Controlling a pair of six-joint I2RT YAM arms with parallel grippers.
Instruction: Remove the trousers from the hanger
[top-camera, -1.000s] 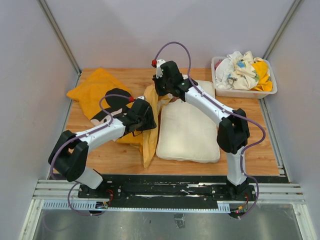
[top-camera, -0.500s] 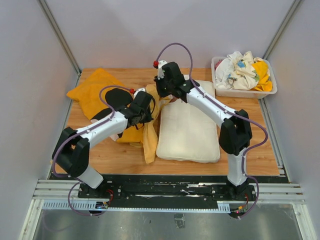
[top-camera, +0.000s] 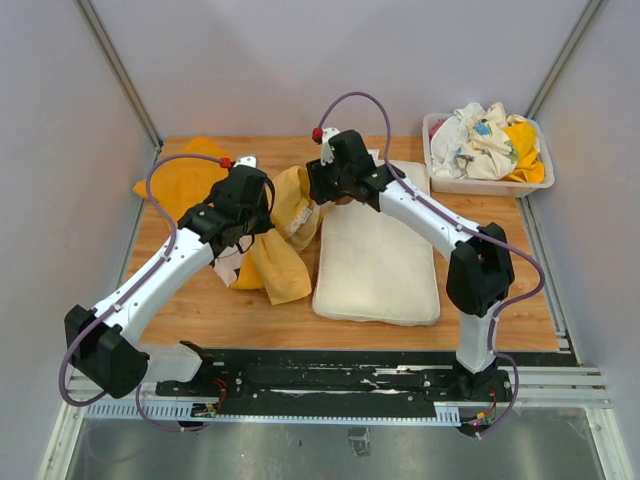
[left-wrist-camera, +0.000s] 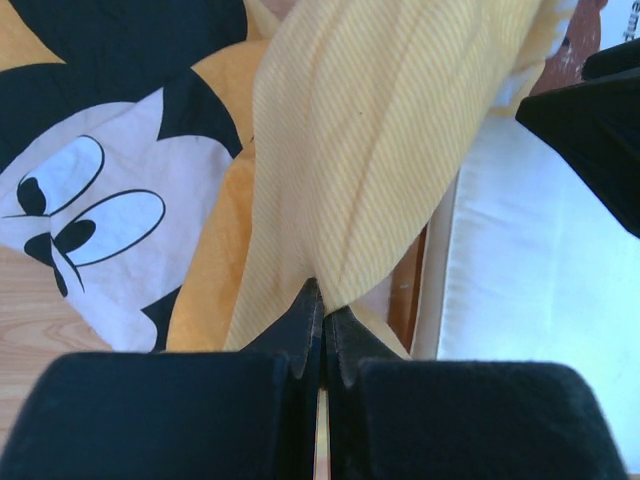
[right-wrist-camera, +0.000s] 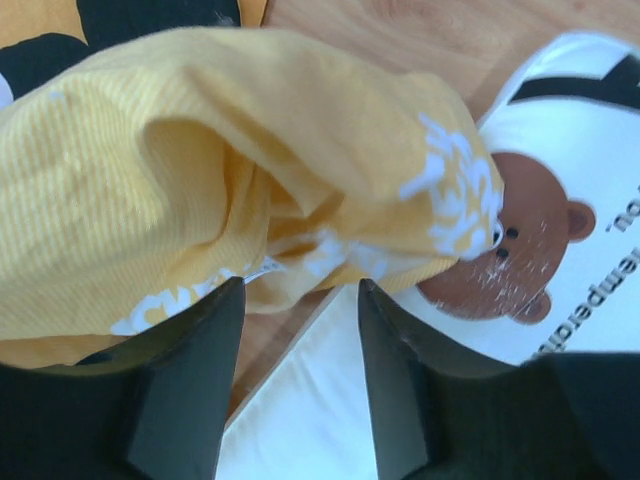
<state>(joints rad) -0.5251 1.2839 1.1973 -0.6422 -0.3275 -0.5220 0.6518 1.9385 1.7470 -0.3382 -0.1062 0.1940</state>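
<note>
Wooden tabletop (top-camera: 500, 300) between plain pale walls carried the work, with a plastic bin (top-camera: 480, 186) of crumpled clothes at the 1 o'clock corner. The yellow trousers (top-camera: 282, 262) lay bunched just left of the table's centre. They lay partly over a Mickey Mouse garment (left-wrist-camera: 100, 220) toward 9 o'clock and ran beside a white bear-print cushion (top-camera: 375, 265) toward 3 o'clock.

The left gripper (left-wrist-camera: 320, 300) was pinched tight on a fold of the ribbed yellow cloth. The right gripper (right-wrist-camera: 298, 292) stood with its jaws parted at the printed end of the trousers, toward 12 o'clock, clamping nothing. The hanger could not be made out under the fabric.

The trousers looked light, soft and limp, so they would likely sag and stretch rather than slide as one piece. A grip on a thick fold or near the waistband seemed the safest, since a thin single layer might slip free.
</note>
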